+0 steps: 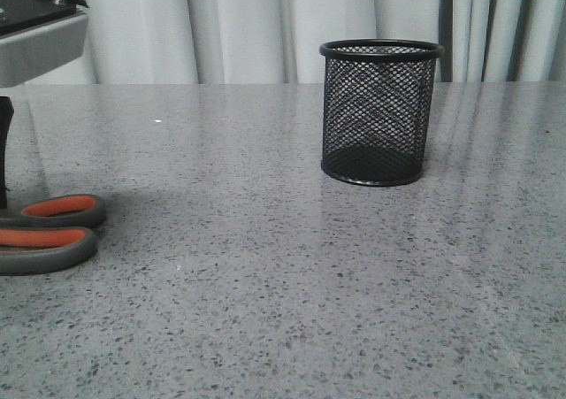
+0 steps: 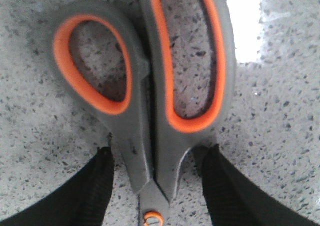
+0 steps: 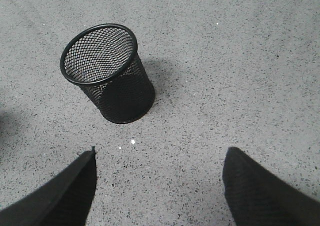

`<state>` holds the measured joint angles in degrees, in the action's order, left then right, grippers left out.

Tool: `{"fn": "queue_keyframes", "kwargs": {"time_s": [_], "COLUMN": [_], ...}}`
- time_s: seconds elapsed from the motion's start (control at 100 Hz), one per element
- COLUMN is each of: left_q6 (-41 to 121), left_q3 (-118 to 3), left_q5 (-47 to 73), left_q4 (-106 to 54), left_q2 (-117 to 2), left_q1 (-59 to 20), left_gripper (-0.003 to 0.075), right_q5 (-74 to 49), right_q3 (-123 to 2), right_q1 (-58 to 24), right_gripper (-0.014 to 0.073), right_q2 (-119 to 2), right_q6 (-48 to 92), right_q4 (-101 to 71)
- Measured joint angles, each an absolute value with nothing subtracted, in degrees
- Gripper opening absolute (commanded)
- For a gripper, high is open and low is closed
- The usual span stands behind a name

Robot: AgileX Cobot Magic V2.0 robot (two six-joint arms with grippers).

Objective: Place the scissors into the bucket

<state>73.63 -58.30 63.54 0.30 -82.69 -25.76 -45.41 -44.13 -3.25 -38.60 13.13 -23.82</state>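
Early stage of the transfer; nothing has yet entered the container. The scissors (image 1: 49, 231), with dark grey looped handles lined in orange and a coppery pivot screw, lie flat on the speckled grey stone table (image 1: 283, 310) at about 9 o'clock in the front view, well apart from the small black wire-mesh cylindrical bucket (image 1: 381, 111), which stands upright and appears empty at about 1 o'clock.

In the left wrist view the left claw (image 2: 155, 186) is open, its two black fingers (image 2: 95, 186) straddling the scissors' neck just above the pivot, one on each side; whether either finger touches the grey plastic cannot be told, and no grip is evident. The right claw (image 3: 160, 186) is open wide and holds nothing, hovering over bare table with the bucket (image 3: 107, 70) ahead of it.

Remaining, by judgement: closing on the scissors, lifting, carrying to the bucket, and releasing them inside.

The blades are cut off in every view. The front view shows only the handle loops, and the left arm is visible as a large light-grey gripper body with a dark finger below it at the frame edge.
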Motion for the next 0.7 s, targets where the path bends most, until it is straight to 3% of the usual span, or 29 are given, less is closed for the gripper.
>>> {"fn": "queue_keyframes", "kwargs": {"time_s": [0.38,0.5,0.65,0.7], "left_q6": [73.98,74.35,75.14,75.16], "left_q3": [-59.37,-59.37,-59.37,-59.46], "left_q5": [64.44,65.28,66.01,66.05], "left_q4": [0.30,0.42,0.42,0.42], "left_q2": [-84.66,-84.76,-84.76,-84.76], "left_q1": [-25.76,-25.76,-25.76,-25.76], "left_gripper": [0.0353,0.0227,-0.0021,-0.0010], "right_q5": [-45.51,-45.51,-45.51,-45.51], "right_q3": [-44.13,-44.13,-44.13,-44.13], "right_q1": [-3.25,-3.25,-3.25,-3.25], "right_gripper": [0.0478,0.0478,0.0478,0.0478], "right_q2": [-38.60,-38.60,-38.60,-38.60], "right_q6": [13.13,13.13,13.13,13.13], "right_q4": [-23.92,-23.92,-23.92,-23.92]}}
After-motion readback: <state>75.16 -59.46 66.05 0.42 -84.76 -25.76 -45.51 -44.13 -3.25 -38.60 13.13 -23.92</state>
